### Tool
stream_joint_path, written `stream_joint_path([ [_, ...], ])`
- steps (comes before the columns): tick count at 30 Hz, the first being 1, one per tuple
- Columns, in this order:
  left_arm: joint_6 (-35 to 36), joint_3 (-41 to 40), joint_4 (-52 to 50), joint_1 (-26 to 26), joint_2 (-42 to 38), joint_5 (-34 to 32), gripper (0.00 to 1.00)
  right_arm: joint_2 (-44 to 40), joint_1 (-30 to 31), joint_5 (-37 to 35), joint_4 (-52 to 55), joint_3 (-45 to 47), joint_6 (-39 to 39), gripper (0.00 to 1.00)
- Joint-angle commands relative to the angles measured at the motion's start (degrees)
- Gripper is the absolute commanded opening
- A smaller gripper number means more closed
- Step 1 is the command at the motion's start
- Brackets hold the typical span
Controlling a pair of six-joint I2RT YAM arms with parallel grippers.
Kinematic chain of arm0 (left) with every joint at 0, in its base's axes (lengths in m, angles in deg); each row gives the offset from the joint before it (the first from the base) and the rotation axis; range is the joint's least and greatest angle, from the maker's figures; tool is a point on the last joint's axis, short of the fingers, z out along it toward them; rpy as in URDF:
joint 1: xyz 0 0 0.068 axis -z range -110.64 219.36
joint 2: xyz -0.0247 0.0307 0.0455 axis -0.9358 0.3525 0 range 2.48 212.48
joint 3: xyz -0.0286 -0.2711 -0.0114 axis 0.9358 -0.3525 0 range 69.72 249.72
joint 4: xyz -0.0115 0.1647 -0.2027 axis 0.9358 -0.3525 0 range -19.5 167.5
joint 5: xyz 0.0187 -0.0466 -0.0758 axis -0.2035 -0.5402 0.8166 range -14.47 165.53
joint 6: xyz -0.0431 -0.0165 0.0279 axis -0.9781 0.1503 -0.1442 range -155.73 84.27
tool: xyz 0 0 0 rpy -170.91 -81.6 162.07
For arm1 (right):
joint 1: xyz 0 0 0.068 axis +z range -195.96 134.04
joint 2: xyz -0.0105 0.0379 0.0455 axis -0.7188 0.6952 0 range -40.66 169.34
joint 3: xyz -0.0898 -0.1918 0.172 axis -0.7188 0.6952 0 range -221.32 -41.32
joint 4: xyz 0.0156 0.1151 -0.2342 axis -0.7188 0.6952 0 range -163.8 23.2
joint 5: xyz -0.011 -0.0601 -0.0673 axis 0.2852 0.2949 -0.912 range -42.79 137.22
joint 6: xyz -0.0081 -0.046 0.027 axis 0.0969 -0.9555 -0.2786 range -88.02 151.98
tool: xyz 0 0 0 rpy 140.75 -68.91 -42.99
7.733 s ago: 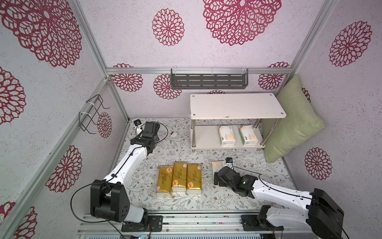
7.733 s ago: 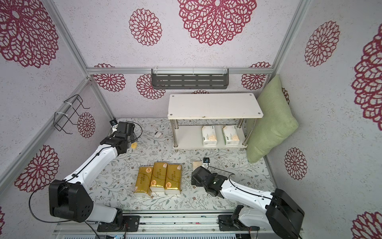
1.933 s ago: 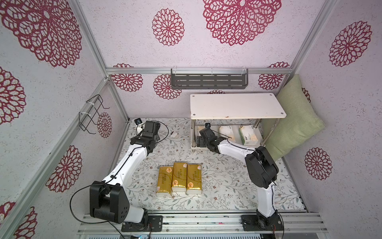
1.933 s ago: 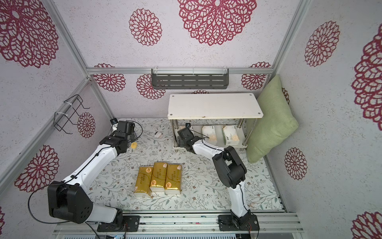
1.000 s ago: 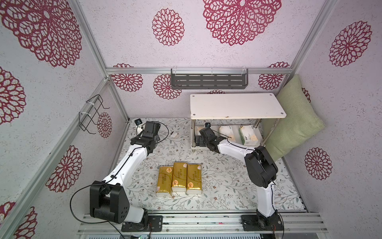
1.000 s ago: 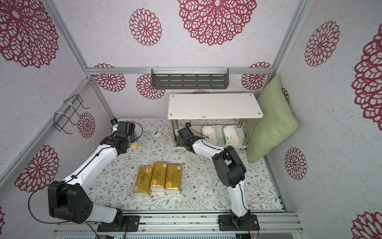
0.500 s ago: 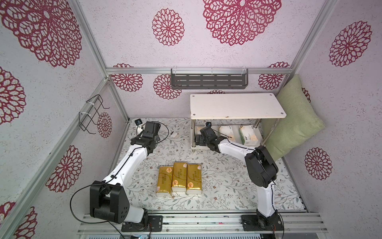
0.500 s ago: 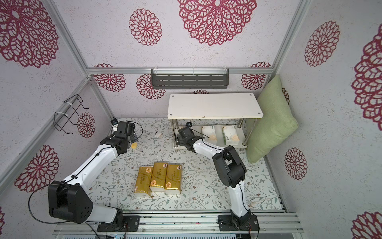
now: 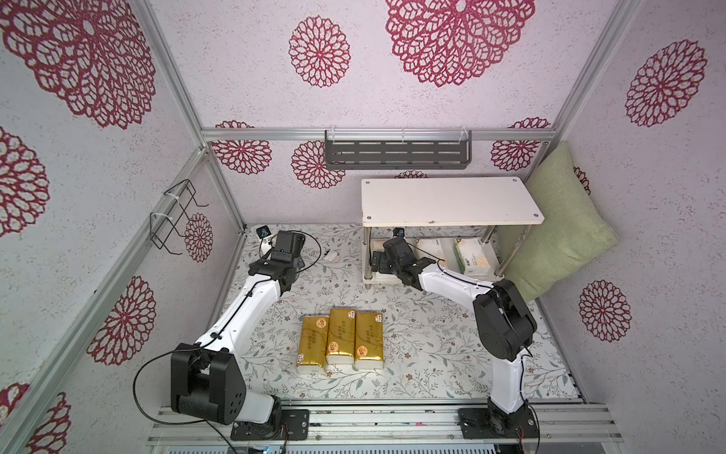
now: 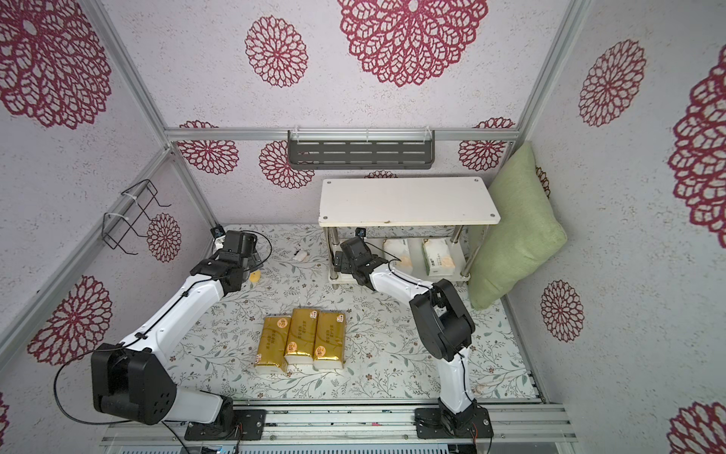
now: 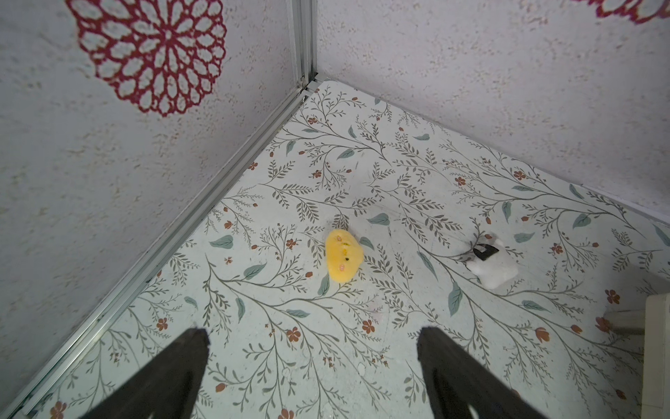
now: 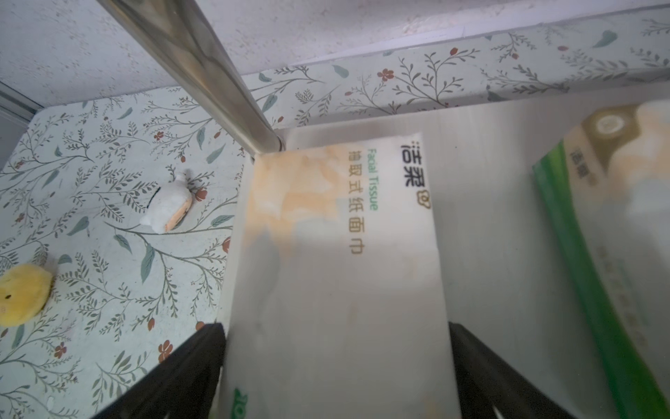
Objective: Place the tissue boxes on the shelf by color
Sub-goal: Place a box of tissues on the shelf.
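On the lower board of the shelf, at its left end, the right gripper has its jaws spread wide, one along each side of a white pack lying flat. Only the right wrist view shows this pack clearly; in both top views the gripper covers most of it. Two more white packs lie further right on that board. Three gold packs sit side by side mid-way across the worktop. The left gripper hangs over the back left corner, jaws apart, nothing between them.
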Motion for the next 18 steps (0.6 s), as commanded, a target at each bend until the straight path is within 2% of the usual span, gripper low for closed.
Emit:
stream_joint_path([
  [1,-0.32,0.49,0.49,0.86,0.22,0.51,0.97,-3.56,-0.47,0.14,-1.27,0.06,0.71,0.99],
  [18,-0.24,1.02,0.54,1.17,0.67,0.47,0.97,-6.63,-1.72,-0.38,-2.25,2.61,1.08,0.99],
])
